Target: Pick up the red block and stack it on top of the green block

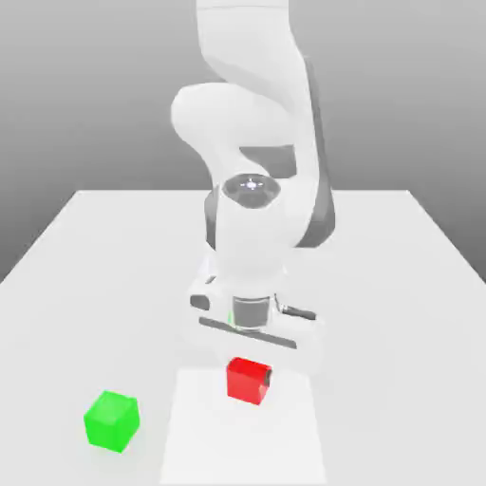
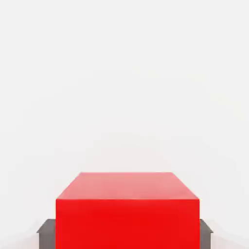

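One wide pale table (image 1: pixel 380 285) spreads out around the green block, its far edge well behind that block. And here's the white arm (image 1: pixel 252 85), elbow bent, reaching down on the exterior view's right of the green block, hand pointing at the tabletop! A brighter rectangle (image 1: pixel 237 446) lies on that same side of the green block, with bare surface between them. Now the gripper (image 2: pixel 127 234), also to the exterior view's right of the green block, its two fingers pinching the red block (image 1: pixel 248 381) from opposite sides. The green block (image 1: pixel 112 420) sits upright, open room all around it.
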Robot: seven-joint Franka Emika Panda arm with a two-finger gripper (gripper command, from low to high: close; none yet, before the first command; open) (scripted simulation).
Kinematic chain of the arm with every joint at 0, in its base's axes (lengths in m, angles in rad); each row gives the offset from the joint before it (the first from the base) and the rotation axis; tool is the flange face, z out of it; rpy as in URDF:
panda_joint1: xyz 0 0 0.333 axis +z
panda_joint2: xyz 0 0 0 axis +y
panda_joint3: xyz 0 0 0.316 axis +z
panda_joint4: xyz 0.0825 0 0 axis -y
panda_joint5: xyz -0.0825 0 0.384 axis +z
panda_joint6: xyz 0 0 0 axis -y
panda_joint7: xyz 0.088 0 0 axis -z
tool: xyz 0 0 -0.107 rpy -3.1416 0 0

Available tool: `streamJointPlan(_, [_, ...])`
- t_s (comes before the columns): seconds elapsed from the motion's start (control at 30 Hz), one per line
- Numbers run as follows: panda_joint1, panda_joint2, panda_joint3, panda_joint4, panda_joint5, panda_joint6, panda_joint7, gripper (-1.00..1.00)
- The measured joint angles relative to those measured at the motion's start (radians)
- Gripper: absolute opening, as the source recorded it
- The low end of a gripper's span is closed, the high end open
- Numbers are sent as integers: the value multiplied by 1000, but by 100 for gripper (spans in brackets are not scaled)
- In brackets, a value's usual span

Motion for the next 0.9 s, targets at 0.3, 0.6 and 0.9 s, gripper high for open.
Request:
streamJointPlan(0.3, [1,-226,28,-32,101,-194,-72,-100])
streamJointPlan(0.6, [-246,-163,-116,240,108,-403,106,-100])
streamJointPlan(0.9, [-280,22,-118,294,134,-273,118,100])
